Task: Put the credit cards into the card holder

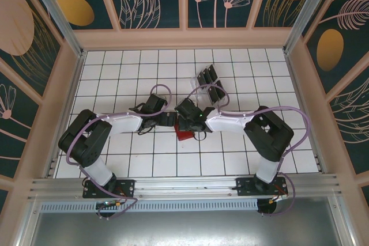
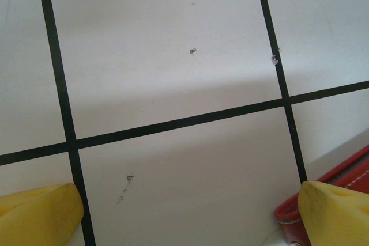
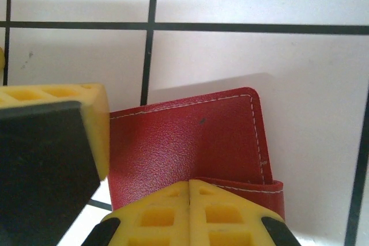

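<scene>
Right gripper (image 3: 190, 200) clenched empty, tips apparently pinning the card holder (image 3: 184, 142) down; left gripper (image 2: 187, 217) spread wide beside its edge, likely to open it

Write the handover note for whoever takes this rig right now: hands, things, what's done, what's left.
Left hand: open, empty, low over the table, with the red wallet at its right finger.
Right hand: shut at the wallet's near edge; I can't tell whether it pinches the cover.
Wallet: on the table between the two hands, red outside showing.
Cards: black, standing in the clear rack behind the hands.
Done: no card seen in the wallet.
Left: open the wallet, then move the cards over.
</scene>
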Controlling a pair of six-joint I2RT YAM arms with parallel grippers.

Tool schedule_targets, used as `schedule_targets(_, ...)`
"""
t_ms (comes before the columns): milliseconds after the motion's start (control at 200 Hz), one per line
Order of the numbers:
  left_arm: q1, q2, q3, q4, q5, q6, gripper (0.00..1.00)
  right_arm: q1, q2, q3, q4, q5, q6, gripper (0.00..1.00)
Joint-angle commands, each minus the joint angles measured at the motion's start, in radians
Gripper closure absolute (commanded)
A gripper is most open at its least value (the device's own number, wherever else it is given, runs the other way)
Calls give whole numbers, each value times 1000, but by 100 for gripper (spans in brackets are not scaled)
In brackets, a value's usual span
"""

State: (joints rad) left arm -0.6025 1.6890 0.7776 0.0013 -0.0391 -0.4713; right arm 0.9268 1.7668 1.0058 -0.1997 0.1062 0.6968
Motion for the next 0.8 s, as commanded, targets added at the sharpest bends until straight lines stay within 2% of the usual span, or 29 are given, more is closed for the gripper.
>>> schedule_targets(0,10,109,-54,-34,70,0,2,-8,-30,-67,-31,3,53,100)
schedule_targets(170,9,113,-56,-32,67,0,2,-8,-65,-183,64,1,127,100)
schedule_targets(485,10,117,-52,-37,68,2,1,-3,-123,-493,373,-9,320,100)
schedule_targets(796,9,112,-52,-41,45,3,1,49,-78,-574,434,21,363,100)
